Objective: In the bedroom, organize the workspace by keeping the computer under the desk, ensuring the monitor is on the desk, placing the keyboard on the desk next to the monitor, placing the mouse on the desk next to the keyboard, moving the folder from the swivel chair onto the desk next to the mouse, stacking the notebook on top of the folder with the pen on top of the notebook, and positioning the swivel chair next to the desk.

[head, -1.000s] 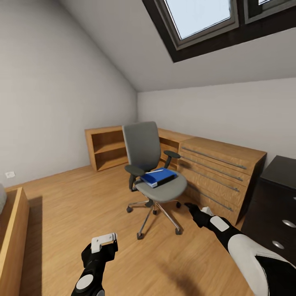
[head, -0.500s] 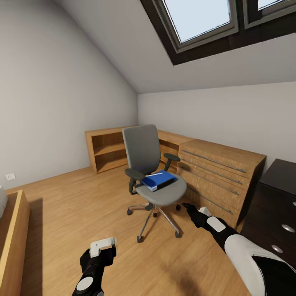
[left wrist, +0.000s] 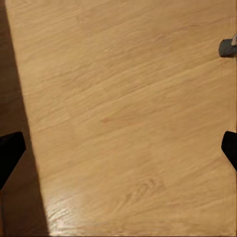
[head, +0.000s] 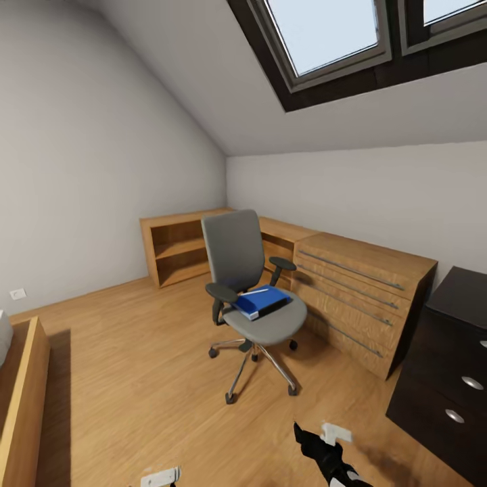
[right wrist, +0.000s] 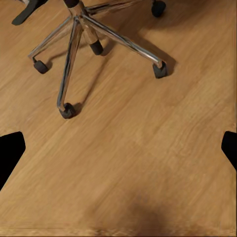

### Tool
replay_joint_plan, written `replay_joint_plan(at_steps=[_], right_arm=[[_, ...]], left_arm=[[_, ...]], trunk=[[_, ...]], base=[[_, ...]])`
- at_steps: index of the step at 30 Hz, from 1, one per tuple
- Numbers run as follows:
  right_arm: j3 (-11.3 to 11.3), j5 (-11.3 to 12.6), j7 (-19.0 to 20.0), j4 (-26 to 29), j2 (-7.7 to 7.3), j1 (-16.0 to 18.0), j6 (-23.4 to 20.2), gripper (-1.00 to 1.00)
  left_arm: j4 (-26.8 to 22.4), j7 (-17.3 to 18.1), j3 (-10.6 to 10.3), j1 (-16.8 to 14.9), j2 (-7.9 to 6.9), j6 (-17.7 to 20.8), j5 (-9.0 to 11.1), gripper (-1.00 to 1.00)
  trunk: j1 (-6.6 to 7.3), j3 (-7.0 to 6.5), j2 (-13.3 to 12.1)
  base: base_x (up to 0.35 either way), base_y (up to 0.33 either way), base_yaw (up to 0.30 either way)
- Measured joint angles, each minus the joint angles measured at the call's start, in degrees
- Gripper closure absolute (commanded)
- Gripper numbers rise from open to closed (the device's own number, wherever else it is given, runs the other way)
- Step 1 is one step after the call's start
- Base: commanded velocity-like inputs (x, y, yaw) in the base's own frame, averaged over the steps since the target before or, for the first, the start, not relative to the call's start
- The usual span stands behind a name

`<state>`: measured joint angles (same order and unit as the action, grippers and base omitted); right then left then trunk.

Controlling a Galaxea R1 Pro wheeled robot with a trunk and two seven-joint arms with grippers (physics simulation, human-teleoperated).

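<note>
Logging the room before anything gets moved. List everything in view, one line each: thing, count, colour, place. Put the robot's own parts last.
swivel chair: one, grey with chrome base, mid-floor
folder: one, blue, on the chair seat
pen: one, pale, lying on the folder
open shelf unit: one, light wood, along the far wall behind the chair
wooden drawer unit: one, light wood, right of the chair
dark cabinet: one, black with round knobs, far right
skylight: two panes, dark frame, in the sloped ceiling
wall socket: one, white, low on the left wall
floor: wood
left hand: one, black fingers, open, above bare floor
right hand: one, black fingers, open, near the chair base
</note>
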<state>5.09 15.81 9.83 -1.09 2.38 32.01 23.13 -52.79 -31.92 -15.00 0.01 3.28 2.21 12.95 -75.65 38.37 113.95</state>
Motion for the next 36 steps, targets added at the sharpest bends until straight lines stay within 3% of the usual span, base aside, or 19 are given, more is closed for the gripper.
replay_joint_plan(at_steps=[11, 16, 25, 36], right_arm=[[-0.06, -3.76, -0.29, -0.03, 1.92, -4.29, 4.76, -1.0], [0.0, -3.99, -1.53, -0.02, 2.0, -4.51, 5.9, -1.0], [0.0, -3.61, -1.87, -0.02, 1.7, -4.55, 6.56, -1.0], [0.12, -3.16, -2.38, -0.02, 1.7, -4.55, 7.54, -1.0]], left_arm=[[18.44, -0.11, -0.27, 0.0, 0.24, -13.69, -0.52, -1.0], [20.73, 0.36, -0.33, 0.0, 0.2, -16.19, -0.49, -1.0], [21.07, 1.96, -0.33, 0.0, 0.27, -16.48, -0.52, -1.0], [21.1, 2.05, -0.37, -0.01, 0.28, -16.49, -0.5, -1.0]], trunk=[[2.42, -1.98, -4.41], [3.52, -2.88, -6.42], [5.49, -4.48, -10.03], [7.91, -5.81, -14.44]], base=[[0.0, 0.0, 0.0], [0.0, 0.0, 0.0], [0.0, 0.0, -0.013], [0.0, 0.0, -0.144]])
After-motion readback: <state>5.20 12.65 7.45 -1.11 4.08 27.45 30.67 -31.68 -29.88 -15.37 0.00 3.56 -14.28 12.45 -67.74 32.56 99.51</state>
